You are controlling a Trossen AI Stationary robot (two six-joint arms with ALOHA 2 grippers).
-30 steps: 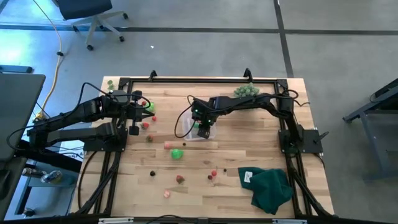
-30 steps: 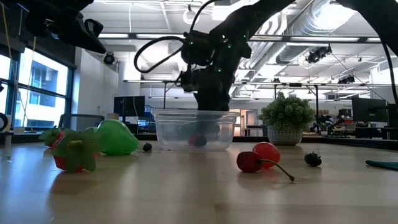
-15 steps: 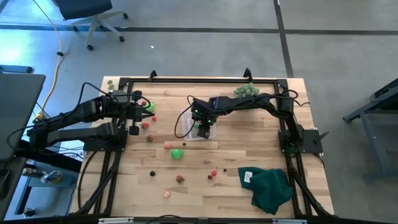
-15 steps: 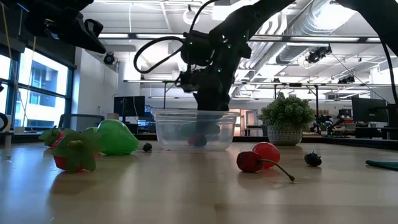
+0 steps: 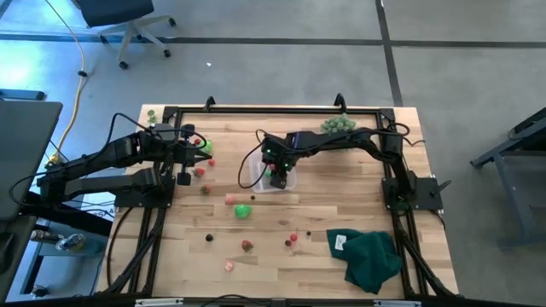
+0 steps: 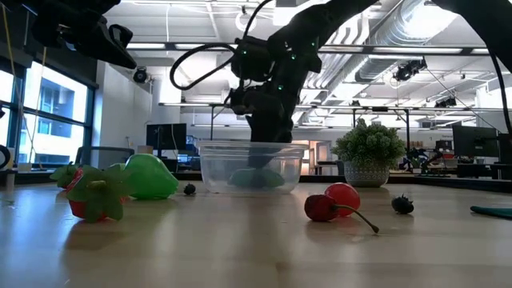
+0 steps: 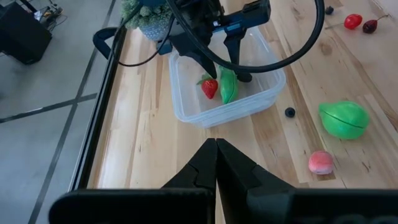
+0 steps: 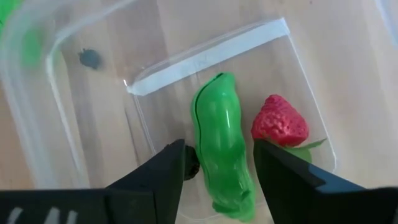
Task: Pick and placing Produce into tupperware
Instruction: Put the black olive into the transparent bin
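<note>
Nearest to me in the low view, a red strawberry with green leaves (image 6: 90,200) lies on the pale wooden bench (image 6: 240,248), with a glossy bright green rounded piece (image 6: 150,177) behind it. To the right sit two red cherries on separate stems (image 6: 334,201) and a small dark berry (image 6: 402,205), with another dark berry (image 6: 190,190) near the green piece.

Behind these stands the clear, shallow square plastic tupperware (image 6: 252,166). From above I see it near the bench's middle (image 5: 271,176), with more loose produce scattered on the wood in front and to the left of it. Inside it lie a green elongated pod (image 8: 221,144) and a red strawberry with a green leaf (image 8: 280,123), side by side.

My right tool (image 8: 217,165) hangs inside the tupperware, its two dark fingers spread on either side of the pod, pinching nothing I can see; the pod rests on the container floor. A small dark bit shows at the inner edge of one finger, which I cannot identify.

My left tool (image 7: 216,163) waits over the bench's left side, its fingers pressed together on nothing.

Farther back, a spiky grey-green bushy ball (image 6: 369,151) sits near the far edge. A dark green cloth (image 5: 371,257) lies at the bench's near right corner.
</note>
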